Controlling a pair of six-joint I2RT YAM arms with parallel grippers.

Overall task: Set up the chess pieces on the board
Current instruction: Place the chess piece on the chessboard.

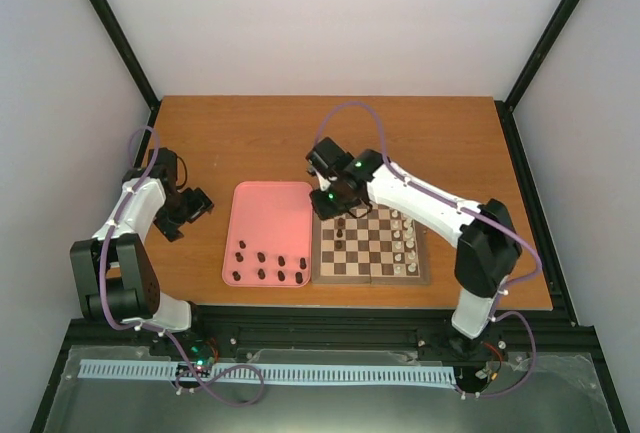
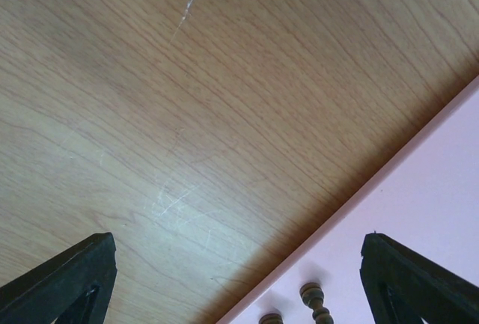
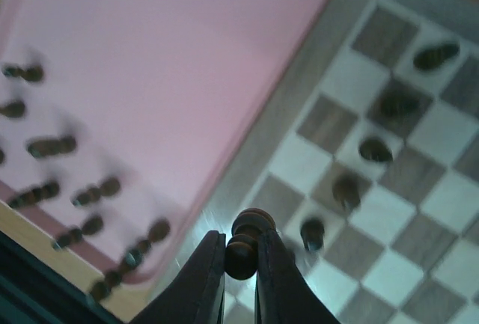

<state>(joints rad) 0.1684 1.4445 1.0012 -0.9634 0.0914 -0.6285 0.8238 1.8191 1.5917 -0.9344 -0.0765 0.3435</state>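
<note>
My right gripper (image 3: pixel 241 255) is shut on a dark chess piece (image 3: pixel 247 228) and holds it above the left edge of the board (image 3: pixel 298 96). Several dark pieces (image 3: pixel 374 150) stand in a diagonal row on the squares beyond it. In the top view the right gripper (image 1: pixel 331 203) hangs over the board's (image 1: pixel 365 279) far left corner. Several more dark pieces (image 1: pixel 262 257) are in the near part of the pink tray (image 1: pixel 270 208). My left gripper (image 2: pixel 239 286) is open over the bare table beside the tray's (image 2: pixel 438 189) edge, with two dark pieces (image 2: pixel 314 298) just inside it.
Cream-white pieces (image 1: pixel 406 238) line the board's right side. The tray lies directly left of the board, touching or nearly touching it. The left arm (image 1: pixel 150 203) is folded at the table's left edge. The wooden table (image 1: pixel 420 143) ends at black frame posts.
</note>
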